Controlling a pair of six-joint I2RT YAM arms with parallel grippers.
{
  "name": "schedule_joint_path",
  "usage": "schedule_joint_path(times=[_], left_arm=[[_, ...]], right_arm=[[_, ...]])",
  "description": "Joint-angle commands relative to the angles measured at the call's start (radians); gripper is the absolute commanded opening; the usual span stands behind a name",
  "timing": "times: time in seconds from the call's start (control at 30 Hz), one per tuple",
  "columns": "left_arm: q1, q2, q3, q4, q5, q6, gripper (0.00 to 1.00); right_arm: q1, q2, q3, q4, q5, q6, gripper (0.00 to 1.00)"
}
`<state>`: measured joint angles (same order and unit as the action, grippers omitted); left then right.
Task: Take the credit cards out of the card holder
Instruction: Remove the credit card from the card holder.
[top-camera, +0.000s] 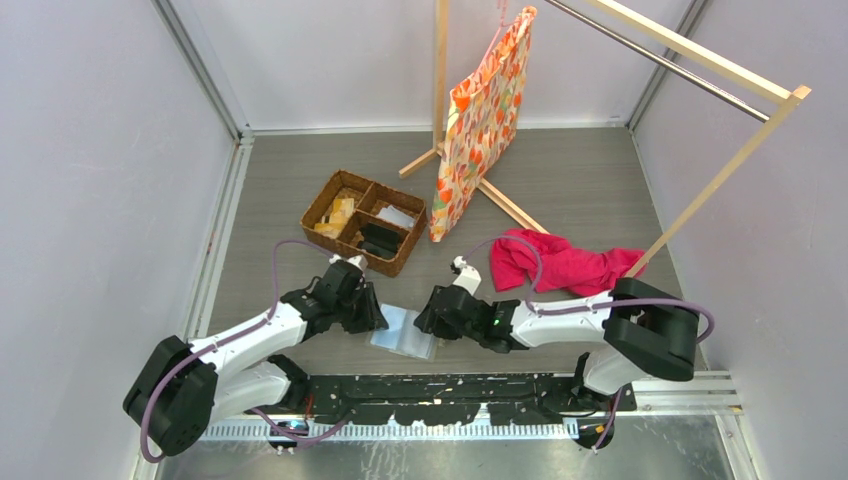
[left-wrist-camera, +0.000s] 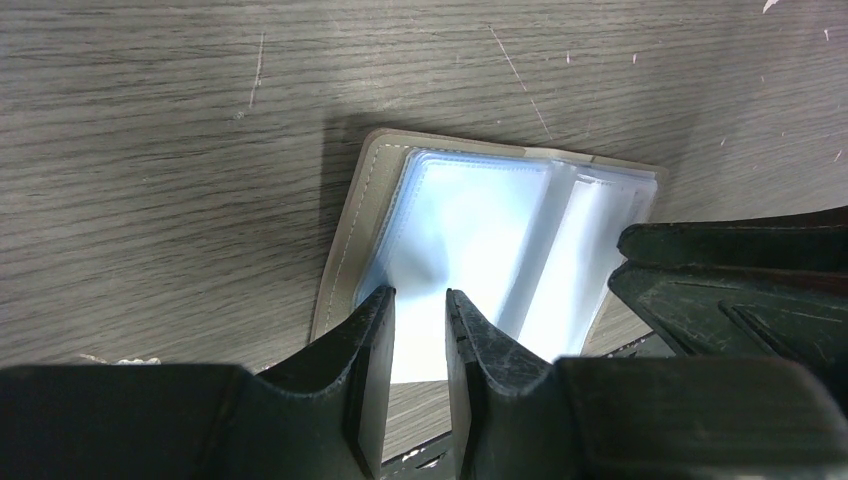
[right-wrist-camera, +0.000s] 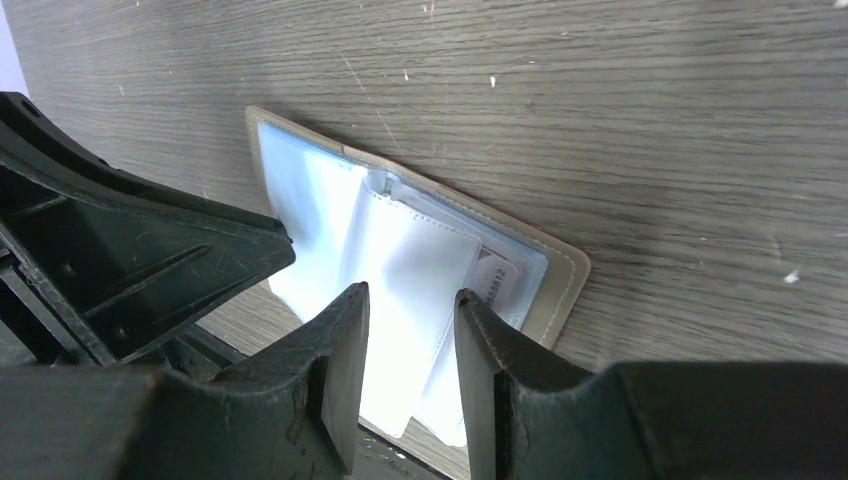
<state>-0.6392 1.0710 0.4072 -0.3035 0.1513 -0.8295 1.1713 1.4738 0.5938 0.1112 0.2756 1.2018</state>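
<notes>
Here we are at the near middle of the desk (top-camera: 560, 190): the card holder (top-camera: 405, 333) lies spread open and flat, at 6 o'clock from the wicker basket (top-camera: 312, 213), with the left tool (top-camera: 374, 318) on its 9 o'clock side and the right tool (top-camera: 432, 318) on its 3 o'clock side. From the left wrist, the left tool (left-wrist-camera: 420, 295) stands with its jaws a narrow way apart over the pale blue panel of the card holder (left-wrist-camera: 470, 230), nothing clamped between them that I can see. It looks to be pinning that half down. The right tool (right-wrist-camera: 412, 295) has its jaws wider, straddling a white sleeve leaf (right-wrist-camera: 410, 260), and it shows no grip either. Just past that leaf, at the 3 o'clock edge of the card holder (right-wrist-camera: 330, 215), one credit card (right-wrist-camera: 497, 278) peeks from its pocket, a few printed digits showing. So the step in hand reads as getting hold of that card. To do it well, the left should bear straight down so the wallet can't slide, while the right shifts toward 3 o'clock, nips only the exposed card edge and not the floppy plastic, and draws it out along the pocket's opening. A pull at an angle would likely lift the whole holder. How many other cards remain in the sleeves I cannot tell.
</notes>
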Motion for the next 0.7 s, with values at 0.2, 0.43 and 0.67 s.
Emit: schedule_joint_path(times=[0.2, 0.43, 0.67], left_arm=[[0.002, 0.020, -0.026, -0.054, -0.017, 0.024, 0.27], [0.003, -0.070, 0.076, -0.234, -0.053, 0.001, 0.27], [0.002, -0.235, 0.229, -0.468, -0.238, -0.037, 0.28]], right_arm=[[0.001, 0.097, 0.070, 0.143, -0.106, -0.014, 0.42], [0.001, 0.146, 0.118, 0.232, -0.172, -0.021, 0.41], [0.002, 0.231, 0.200, 0.300, -0.247, -0.020, 0.42]])
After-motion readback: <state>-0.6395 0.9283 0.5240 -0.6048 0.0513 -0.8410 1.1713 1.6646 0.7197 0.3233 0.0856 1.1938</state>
